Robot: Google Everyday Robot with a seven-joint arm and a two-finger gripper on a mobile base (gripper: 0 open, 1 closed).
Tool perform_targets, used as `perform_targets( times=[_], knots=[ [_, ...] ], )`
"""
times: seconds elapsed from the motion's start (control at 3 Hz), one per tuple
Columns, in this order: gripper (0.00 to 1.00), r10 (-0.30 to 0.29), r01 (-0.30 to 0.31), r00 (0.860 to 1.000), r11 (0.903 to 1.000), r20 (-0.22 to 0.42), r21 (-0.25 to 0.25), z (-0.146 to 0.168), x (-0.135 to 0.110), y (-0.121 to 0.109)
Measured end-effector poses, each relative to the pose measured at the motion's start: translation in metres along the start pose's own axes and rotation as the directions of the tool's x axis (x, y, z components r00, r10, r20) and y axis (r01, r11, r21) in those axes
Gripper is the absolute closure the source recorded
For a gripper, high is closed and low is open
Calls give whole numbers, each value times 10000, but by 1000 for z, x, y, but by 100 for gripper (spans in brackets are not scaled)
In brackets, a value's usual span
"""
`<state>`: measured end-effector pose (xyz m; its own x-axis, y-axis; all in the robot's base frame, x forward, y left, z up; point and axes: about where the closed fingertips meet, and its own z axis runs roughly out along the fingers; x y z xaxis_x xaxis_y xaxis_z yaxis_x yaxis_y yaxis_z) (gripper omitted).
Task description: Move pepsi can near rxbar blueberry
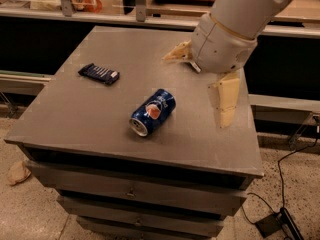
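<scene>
Nearest to you, under the front edge of the counter [65, 134], there are grey drawers [130, 191]. A dark cable [287, 156] lies on the speckled floor at the right, and something crumpled and pale [17, 173] lies on the floor at the left.

On the counter, a little in front of the middle, you find the pepsi can [152, 112]. It lies on its side, with one silver end turned to the front left corner and the round logo facing up. Nothing touches it.

To the right of the can and a little further back, the tool [194, 92] hangs over the right part of the counter. It is spread wide: one cream finger [227, 96] points down, with its tip over the surface near the right edge, and the other one points to the left, further back. There is nothing between them. The tool is apart from the can.

Further back on the left side you see the rxbar blueberry [99, 74]. It lies flat, with its pale end to the right, well apart from the can.

Above the tool, the thick white arm [240, 19] comes in from the upper right. Behind the counter runs a long wooden shelf [280, 9].
</scene>
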<state>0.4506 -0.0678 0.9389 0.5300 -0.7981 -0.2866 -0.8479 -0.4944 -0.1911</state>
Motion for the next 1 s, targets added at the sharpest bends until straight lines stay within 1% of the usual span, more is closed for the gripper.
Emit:
perform_targets(
  times=[0.33,0.67,1.0],
  knots=[
    [0,-1223,1234,9920,9918,326,-339,28,-20,-10],
    [0,-2306,2337,9717,9701,522,-650,55,-41,-17],
    [0,-3316,3362,9414,9369,613,-962,80,-56,-23]
  ],
)
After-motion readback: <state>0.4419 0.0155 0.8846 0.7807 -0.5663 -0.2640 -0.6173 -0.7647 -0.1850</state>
